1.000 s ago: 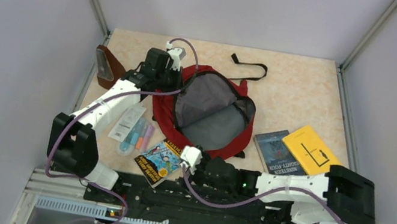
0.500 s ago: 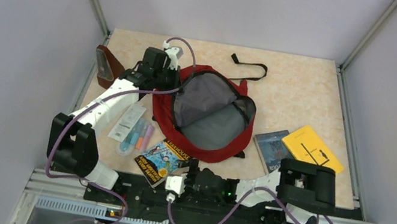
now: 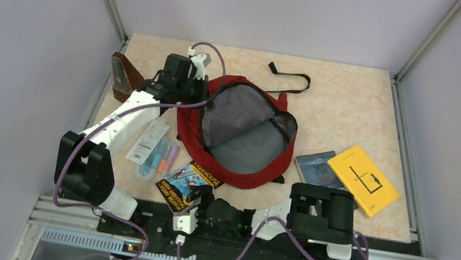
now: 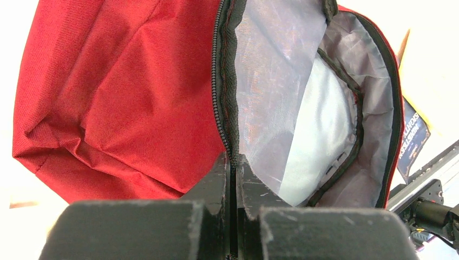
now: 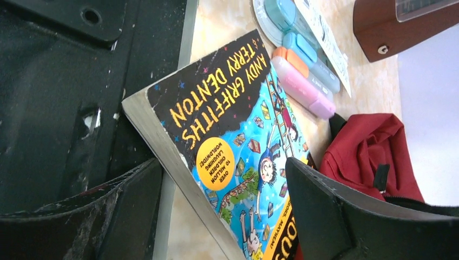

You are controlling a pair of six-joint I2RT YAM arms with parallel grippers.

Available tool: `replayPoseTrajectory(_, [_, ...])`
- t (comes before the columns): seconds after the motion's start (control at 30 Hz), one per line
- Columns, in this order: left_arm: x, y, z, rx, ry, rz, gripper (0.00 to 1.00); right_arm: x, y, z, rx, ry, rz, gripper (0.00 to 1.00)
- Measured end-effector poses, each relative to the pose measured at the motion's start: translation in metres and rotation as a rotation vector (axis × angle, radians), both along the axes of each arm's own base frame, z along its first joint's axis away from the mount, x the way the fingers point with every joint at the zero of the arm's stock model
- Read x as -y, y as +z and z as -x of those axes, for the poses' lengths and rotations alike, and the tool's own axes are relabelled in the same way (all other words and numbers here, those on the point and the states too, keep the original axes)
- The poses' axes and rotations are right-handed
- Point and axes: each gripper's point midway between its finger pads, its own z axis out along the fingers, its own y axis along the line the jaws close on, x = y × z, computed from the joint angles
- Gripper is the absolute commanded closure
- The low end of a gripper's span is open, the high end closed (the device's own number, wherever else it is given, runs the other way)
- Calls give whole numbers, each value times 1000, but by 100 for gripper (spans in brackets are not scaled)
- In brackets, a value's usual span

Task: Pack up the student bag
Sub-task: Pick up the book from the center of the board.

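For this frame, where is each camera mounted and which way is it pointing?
Top external: above and behind the robot, looking down at the table; both arms show.
Left wrist: on the left arm, facing the student bag's open mouth; left claw shut on its zipper edge.
Right wrist: low on the right arm, facing the picture book and highlighters; right claw open.
Shared: top and right wrist both show the book; all show the bag.

arms point(image 3: 121, 124): white links, black joints; cables point(image 3: 211, 45): purple; fingers point(image 4: 130, 227): black, scuffed

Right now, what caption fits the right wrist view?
Open right tool framing a colourful paperback, red student bag just beyond.
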Motion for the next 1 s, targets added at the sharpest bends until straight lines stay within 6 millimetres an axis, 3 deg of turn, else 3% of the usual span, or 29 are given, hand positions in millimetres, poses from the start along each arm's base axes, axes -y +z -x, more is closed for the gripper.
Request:
replayPoseTrajectory(0.4, [-2, 3, 0, -8, 7, 24, 100, -22, -7, -2, 85, 48, 37, 23])
replayPoseTrajectory(0.67, [-2, 10, 1, 4, 2, 38, 100, -34, -19, 7, 74, 94, 46, 74])
replayPoseTrajectory(0.87, [-2, 10, 1, 4, 3, 40, 100, -38, -8, 12, 67, 92, 4, 84])
replayPoseTrajectory(0.9, [-2, 10, 1, 4, 3, 40, 100, -38, -5, 11, 57, 84, -5, 88])
replayPoseTrajectory(0.93, [-3, 10, 1, 4, 3, 40, 100, -36, -2, 11, 47, 77, -10, 100])
replayPoseTrajectory(1.0, [-3, 10, 1, 4, 3, 40, 100, -31, 6, 12, 22, 64, -22, 100])
